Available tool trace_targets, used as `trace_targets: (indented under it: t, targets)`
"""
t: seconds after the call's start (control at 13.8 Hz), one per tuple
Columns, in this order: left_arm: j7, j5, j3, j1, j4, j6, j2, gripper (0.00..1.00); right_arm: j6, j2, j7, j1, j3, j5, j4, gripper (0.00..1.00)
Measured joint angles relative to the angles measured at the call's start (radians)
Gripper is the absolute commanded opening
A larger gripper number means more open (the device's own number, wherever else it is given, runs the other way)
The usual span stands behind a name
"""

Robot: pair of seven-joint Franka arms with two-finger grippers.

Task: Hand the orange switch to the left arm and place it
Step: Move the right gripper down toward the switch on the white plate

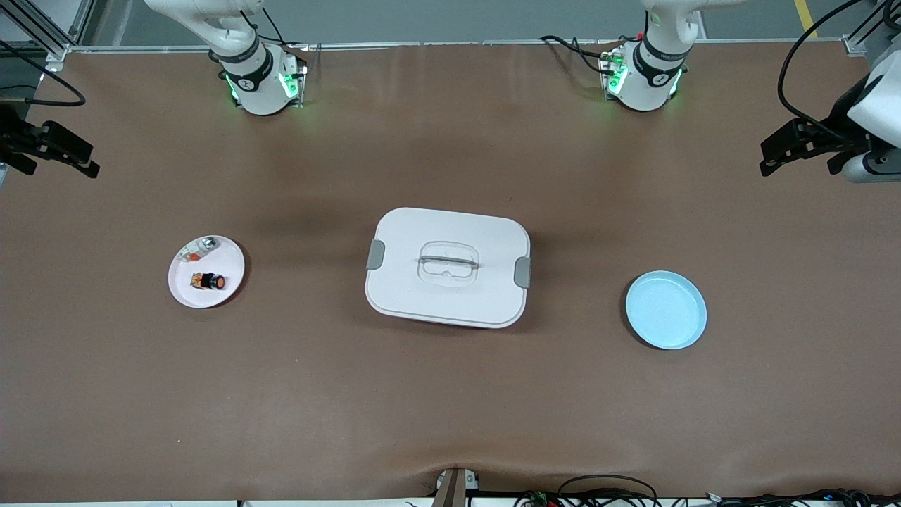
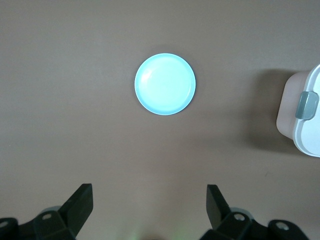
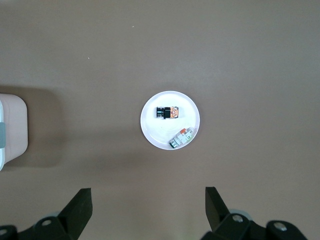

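Front view: tiny round-capped orange switch (image 1: 209, 282) lies on a white plate (image 1: 229, 282) — the smooth rounded box (image 1: 448, 267) sits between it and a pale blue plate (image 1: 666, 310); left gripper (image 2: 147, 205) and right gripper (image 3: 147, 207) both hang spread, holding nothing.

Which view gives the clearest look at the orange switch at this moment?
The front view: the orange switch lies on its side on the white plate, its orange cap facing the camera. The right wrist view also has it, on that plate. The left wrist view shows no switch, only the blue plate.
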Motion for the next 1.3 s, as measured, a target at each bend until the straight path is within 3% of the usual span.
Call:
trace_targets:
  t: [0.94,1.3]
  targets:
    - [0.000,0.000,0.000,0.000,0.005,-0.001,0.002,1.00,-0.022,0.008,0.000,-0.009,0.000,0.000,0.000,1.00]
    - [0.000,0.000,0.000,0.000,0.004,-0.002,0.008,1.00,-0.016,0.087,0.000,-0.009,0.000,0.000,-0.038,1.00]
